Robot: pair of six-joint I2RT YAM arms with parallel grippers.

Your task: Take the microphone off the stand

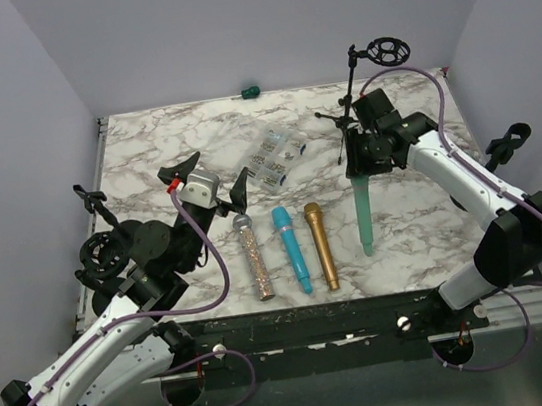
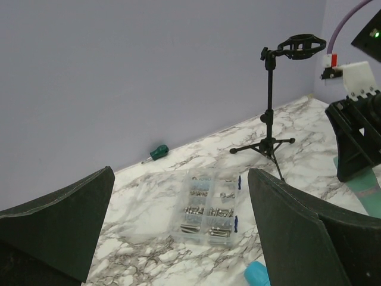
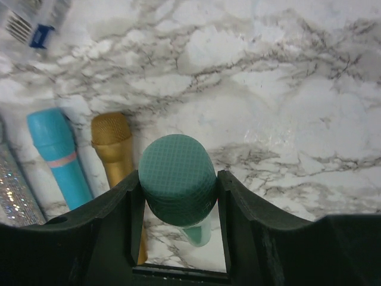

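Observation:
My right gripper (image 1: 364, 162) is shut on the mesh head of a teal-green microphone (image 1: 363, 212), whose handle hangs down toward the marble. In the right wrist view the round head (image 3: 177, 179) sits squeezed between both fingers (image 3: 113, 214), over the tabletop. I cannot tell if the handle's tip touches the table. The black tripod stand (image 1: 348, 101) stands just behind, at the back right, and its ring mount (image 1: 388, 50) is empty; the left wrist view shows the stand (image 2: 271, 101) too. My left gripper (image 1: 212, 177) hovers open at the left, nothing between its fingers (image 2: 297, 232).
A glitter microphone (image 1: 255, 258), a blue one (image 1: 293, 250) and a gold one (image 1: 320, 244) lie side by side in front. A clear box of screws (image 1: 275, 157) sits mid-table. A green screwdriver (image 1: 249, 91) lies by the back wall. More black stands (image 1: 106, 251) crowd the left edge.

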